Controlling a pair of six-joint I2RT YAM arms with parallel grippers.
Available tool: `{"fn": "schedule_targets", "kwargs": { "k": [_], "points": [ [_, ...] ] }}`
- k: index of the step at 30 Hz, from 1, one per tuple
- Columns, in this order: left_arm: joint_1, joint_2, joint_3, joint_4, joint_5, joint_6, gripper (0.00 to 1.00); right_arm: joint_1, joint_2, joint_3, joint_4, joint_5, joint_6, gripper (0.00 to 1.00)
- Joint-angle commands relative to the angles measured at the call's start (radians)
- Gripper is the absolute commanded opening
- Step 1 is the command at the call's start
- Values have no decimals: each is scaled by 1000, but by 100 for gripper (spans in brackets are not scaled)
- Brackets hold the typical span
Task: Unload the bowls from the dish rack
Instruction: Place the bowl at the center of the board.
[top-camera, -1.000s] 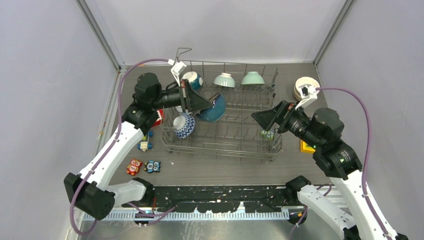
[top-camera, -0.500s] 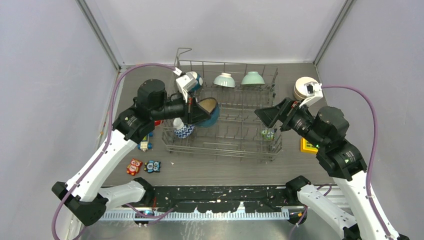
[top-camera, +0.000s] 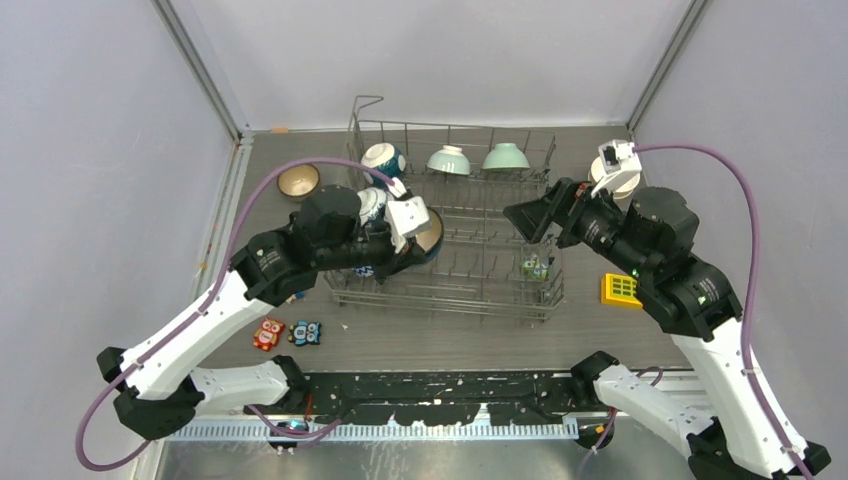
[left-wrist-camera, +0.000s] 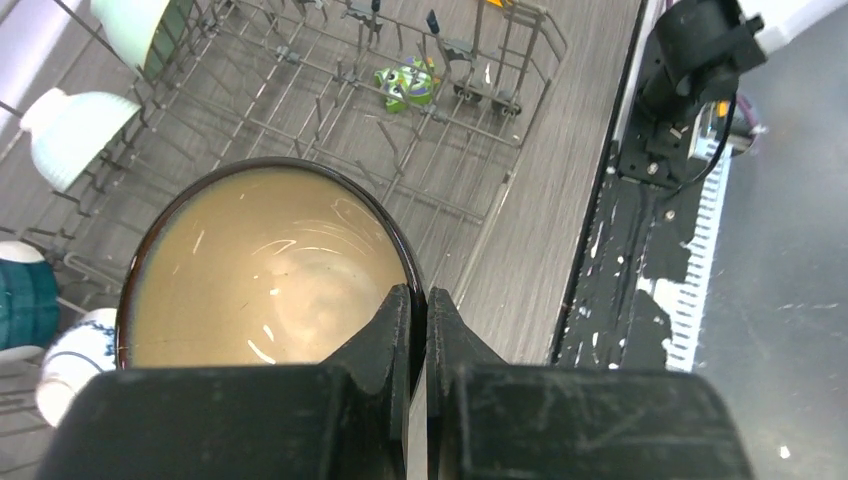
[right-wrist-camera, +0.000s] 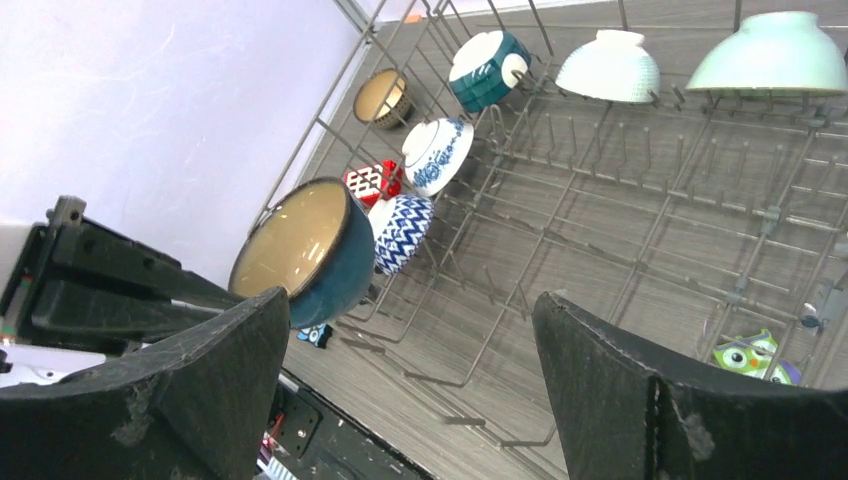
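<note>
The left pincer (left-wrist-camera: 418, 300) is clamping the rim of the dark teal bowl (left-wrist-camera: 270, 270), one finger inside the tan glaze and one against the outer wall, jaws nearly together with only the bowl's thin wall between them. The bowl is hanging in the air beyond the fingertips, above the dish rack (top-camera: 440, 300) and touching none of its tines. The right pincer (right-wrist-camera: 400, 305) is waiting with its jaws wide apart and nothing between them, looking across the rack at the carried bowl.

The step in hand appears to be bringing this bowl to the right pincer to hand it over. A rim pinch is a thin hold on glazed ceramic, so the grip should be staying firm and the travel slow, with no quick wrist turns. The bowl's foot should be passing well over the tines and the rack wall below the pincer, and over the chevron bowl (right-wrist-camera: 403, 232) sitting just beneath it. Before any later lowering, the wrist then holding it should be rolling until the foot faces down, so that it lands flat rather than on an edge.

Being round, the bowl has no real long axis; its foot-to-mouth axis is lying tilted, roughly along the fingers. The mouth is facing back toward the left wrist and partly upward, the foot pointing away and down.
</note>
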Motion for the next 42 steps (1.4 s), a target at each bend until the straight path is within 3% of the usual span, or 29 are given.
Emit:
{"fn": "schedule_targets", "kwargs": {
  "k": [1, 9, 20, 29, 42],
  "points": [
    [-82, -70, -3, 79, -109, 180, 0, 34, 63, 111, -43, 26, -73, 94],
    [-237, -136, -93, 48, -246, 399, 0, 94, 247, 339, -234, 33, -124, 93],
    [-354, -140, -137, -17, -317, 538, 0, 331, 524, 616, -500, 101, -201, 84],
    [-363, -142, -140, 10, -264, 527, 0, 433, 612, 601, -509, 257, -225, 74],
    [-370, -149, -161, 25, -276, 499, 0, 483, 694, 575, -430, 230, -222, 65]
  ]
}}
